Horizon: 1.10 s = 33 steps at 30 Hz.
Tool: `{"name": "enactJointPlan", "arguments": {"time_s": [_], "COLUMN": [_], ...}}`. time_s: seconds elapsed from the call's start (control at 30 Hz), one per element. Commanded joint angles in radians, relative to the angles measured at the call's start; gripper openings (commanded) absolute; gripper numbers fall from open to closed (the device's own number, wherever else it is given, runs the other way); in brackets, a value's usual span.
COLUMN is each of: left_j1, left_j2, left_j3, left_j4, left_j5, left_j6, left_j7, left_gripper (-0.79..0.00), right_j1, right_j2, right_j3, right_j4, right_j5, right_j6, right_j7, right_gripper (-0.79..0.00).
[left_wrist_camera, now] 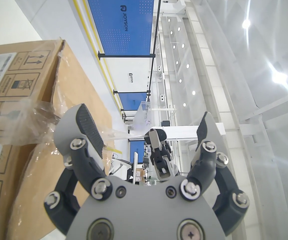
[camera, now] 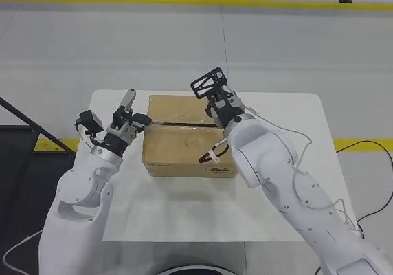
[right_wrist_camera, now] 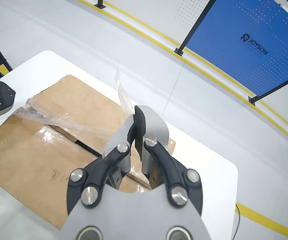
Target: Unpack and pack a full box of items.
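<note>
1. Now the box [camera: 179, 144] sits near the far edge of the white surface [camera: 286, 172]. Its top flaps are down, and its long axis and top seam run side to side across the robot's front.
2. The right hand [right_wrist_camera: 137, 116] hangs over the box's right end, near the far edge. Its pads are pressed together on a clear tape strip [right_wrist_camera: 122, 93], whose loose end sticks up past the fingertips.
3. From that pinch the tape runs along the seam toward the opposite end, crinkled and partly lifted off the cardboard. A dark gap shows between the flaps beneath it.
4. The left hand [left_wrist_camera: 145, 116] sits just beside the box's left end, spread wide and holding nothing. One pad is close to the crumpled tape at that corner, but I cannot tell whether it touches.
5. The relation that counts is that the tape not yet peeled lies leftward from the right hand, in line with the seam. By my judgement, a peel should travel along that axis rather than across it.
6. The right arm has the tape. The left is nearer the end where the tape wraps over the side, so it is better placed to brace the box or take that tail.
7. The unpacking looks barely begun, since the flaps are not yet opened.
</note>
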Motion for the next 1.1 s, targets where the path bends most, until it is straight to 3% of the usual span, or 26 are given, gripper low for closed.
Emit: {"name": "enactJointPlan", "arguments": {"time_s": [0.0, 0.4, 1.07], "left_j1": [-0.02, -0.09, -0.156], "left_j2": [-0.001, 0.001, -0.006], "left_j3": [0.012, 0.069, 0.183], "left_j4": [0.018, 0.09, 0.144], "left_j5": [0.002, 0.056, 0.119], "left_j6": [0.006, 0.056, 0.088], "left_j7": [0.004, -0.027, -0.028], "left_gripper": [0.0, 0.0, 0.0], "right_j1": [-0.028, -0.146, -0.229], "right_j2": [0.001, -0.001, -0.015], "right_j3": [0.007, 0.068, 0.129], "right_j4": [0.005, -0.011, 0.0], "right_j5": [-0.017, -0.028, -0.014], "right_j6": [0.0, -0.019, -0.067], "right_j7": [-0.035, -0.122, -0.175], "right_gripper": [-0.785, -0.785, -0.785]}}
